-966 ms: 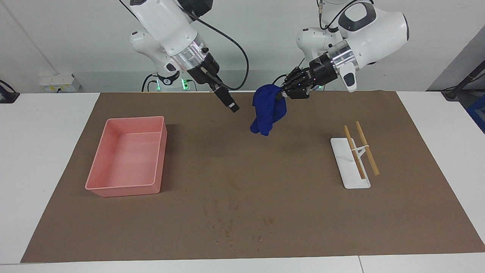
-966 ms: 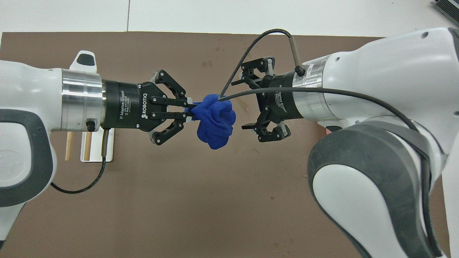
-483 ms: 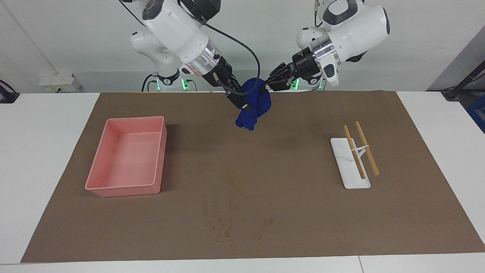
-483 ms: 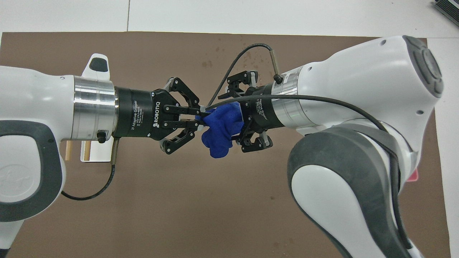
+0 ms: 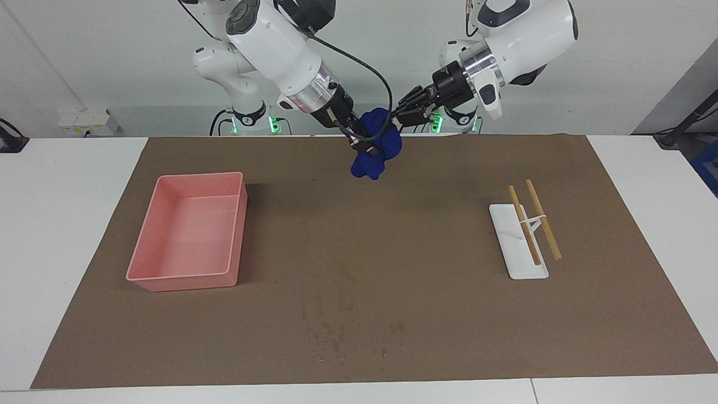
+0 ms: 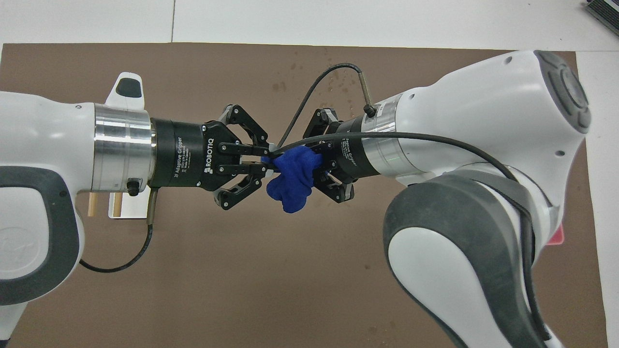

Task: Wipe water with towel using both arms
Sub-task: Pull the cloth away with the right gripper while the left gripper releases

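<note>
Right end effector (image 6: 316, 169) fingertips are buried in the towel (image 6: 291, 179). In overhead view, pink tray (image 6: 556, 236) is almost wholly covered by right arm; chopstick rest (image 6: 126, 211) mostly hidden under left arm.

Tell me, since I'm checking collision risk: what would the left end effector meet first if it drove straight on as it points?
Likely the towel it already grips, then the right end effector clamped on the towel's other end; depth is uncertain.
</note>
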`<state>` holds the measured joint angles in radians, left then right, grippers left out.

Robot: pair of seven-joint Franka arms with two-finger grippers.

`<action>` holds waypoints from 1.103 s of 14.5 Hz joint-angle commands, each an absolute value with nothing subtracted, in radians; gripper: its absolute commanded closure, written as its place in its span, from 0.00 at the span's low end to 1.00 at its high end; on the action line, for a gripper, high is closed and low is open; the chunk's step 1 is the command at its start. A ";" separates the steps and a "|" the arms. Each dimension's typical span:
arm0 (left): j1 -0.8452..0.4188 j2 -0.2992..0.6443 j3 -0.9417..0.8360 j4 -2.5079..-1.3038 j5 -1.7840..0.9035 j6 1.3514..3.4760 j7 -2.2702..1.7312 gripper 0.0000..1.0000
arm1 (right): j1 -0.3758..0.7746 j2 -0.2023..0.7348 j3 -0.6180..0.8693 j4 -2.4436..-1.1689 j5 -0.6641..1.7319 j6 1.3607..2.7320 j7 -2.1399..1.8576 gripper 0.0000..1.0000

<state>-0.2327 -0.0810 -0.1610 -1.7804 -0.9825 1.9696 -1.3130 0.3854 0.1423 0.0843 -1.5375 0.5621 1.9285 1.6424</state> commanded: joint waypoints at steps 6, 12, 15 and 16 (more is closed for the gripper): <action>-0.247 -0.110 -0.149 -1.793 -0.994 1.996 -1.295 0.00 | 0.384 0.130 0.087 -1.536 0.437 1.968 1.580 1.00; -0.247 -0.094 -0.152 -1.750 -0.627 2.035 -1.241 0.00 | 0.333 0.155 0.086 -1.551 0.380 2.094 1.445 1.00; -0.229 -0.094 -0.146 -1.756 -0.444 2.040 -1.148 0.00 | 0.307 0.233 0.086 -1.542 0.377 2.222 1.297 1.00; -0.218 -0.086 -0.140 -1.750 -0.407 2.036 -1.105 0.00 | 0.308 0.267 0.086 -1.533 0.376 2.274 1.255 1.00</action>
